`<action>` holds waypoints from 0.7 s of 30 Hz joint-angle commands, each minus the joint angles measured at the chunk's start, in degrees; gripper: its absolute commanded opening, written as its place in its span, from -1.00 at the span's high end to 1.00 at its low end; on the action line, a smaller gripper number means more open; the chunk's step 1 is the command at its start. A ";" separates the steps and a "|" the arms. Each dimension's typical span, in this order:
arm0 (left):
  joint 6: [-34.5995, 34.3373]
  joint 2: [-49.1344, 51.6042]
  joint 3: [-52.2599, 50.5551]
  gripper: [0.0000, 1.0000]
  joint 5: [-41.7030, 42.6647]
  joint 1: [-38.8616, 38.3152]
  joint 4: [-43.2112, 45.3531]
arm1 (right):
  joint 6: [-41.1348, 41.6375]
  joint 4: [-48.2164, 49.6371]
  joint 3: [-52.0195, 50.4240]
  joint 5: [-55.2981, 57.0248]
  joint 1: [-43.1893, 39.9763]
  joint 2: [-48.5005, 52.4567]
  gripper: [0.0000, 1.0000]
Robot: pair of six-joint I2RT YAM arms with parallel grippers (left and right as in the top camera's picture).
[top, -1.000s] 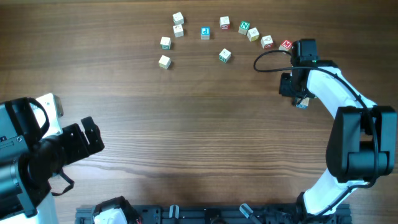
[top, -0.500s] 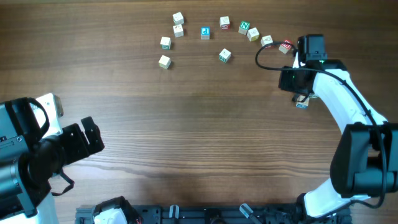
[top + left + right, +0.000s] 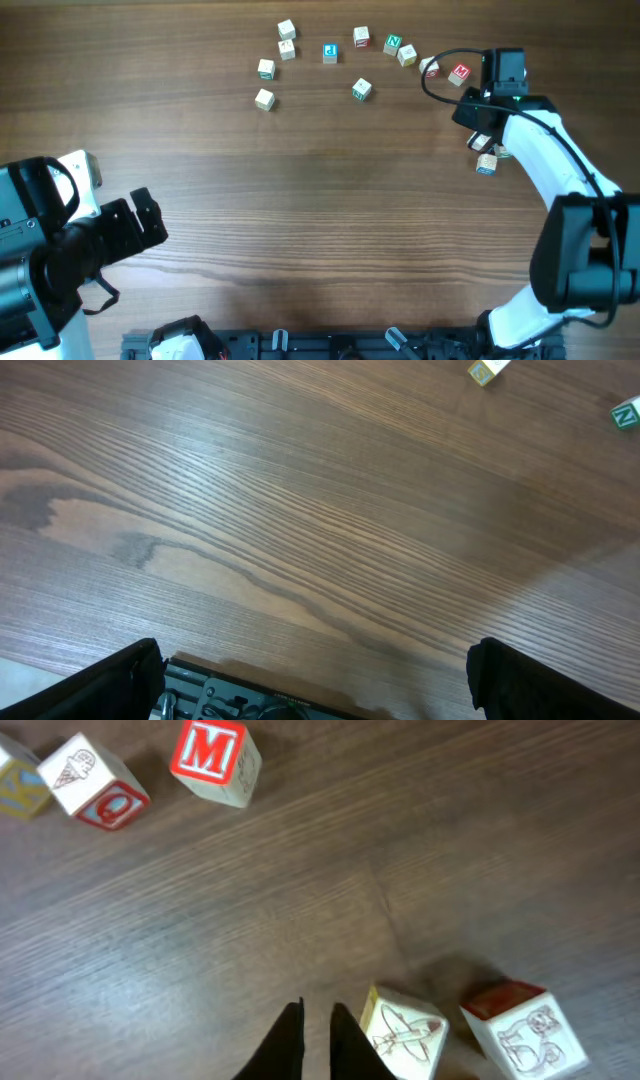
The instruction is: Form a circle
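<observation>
My right tool (image 3: 315, 1018) was pinched down to a narrow slit with nothing between its fingers, its tips pointing at the wooden surface (image 3: 330, 200). Just to the right of the tips in the wrist view sat a cube with an aeroplane drawing (image 3: 405, 1032). I could not tell whether it touched my finger. Close beside it stood a red-topped cube (image 3: 520, 1025), turned off square to its neighbour. Neither was in my grip.

The circle (image 3: 330, 53) was no closed ring. It was an open arc of small pale lettered cubes along the far side of the surface. It ran from a loose cluster of four at its left end, past a green N cube (image 3: 393, 44), to a red M cube (image 3: 460, 72) at its right end, near my right wrist. One green-marked cube (image 3: 361, 90) sat alone inside the arc. The two cubes by my right tool lay on the near side of the arc's right end, apart from the M.

My left tool (image 3: 150, 220) stood wide open and empty at the near left of the surface, well apart from every cube.
</observation>
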 commanded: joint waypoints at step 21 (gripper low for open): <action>-0.57 -0.44 -0.31 -1.00 -0.55 0.42 0.15 | 11.50 -11.85 12.26 4.98 -0.26 11.85 0.91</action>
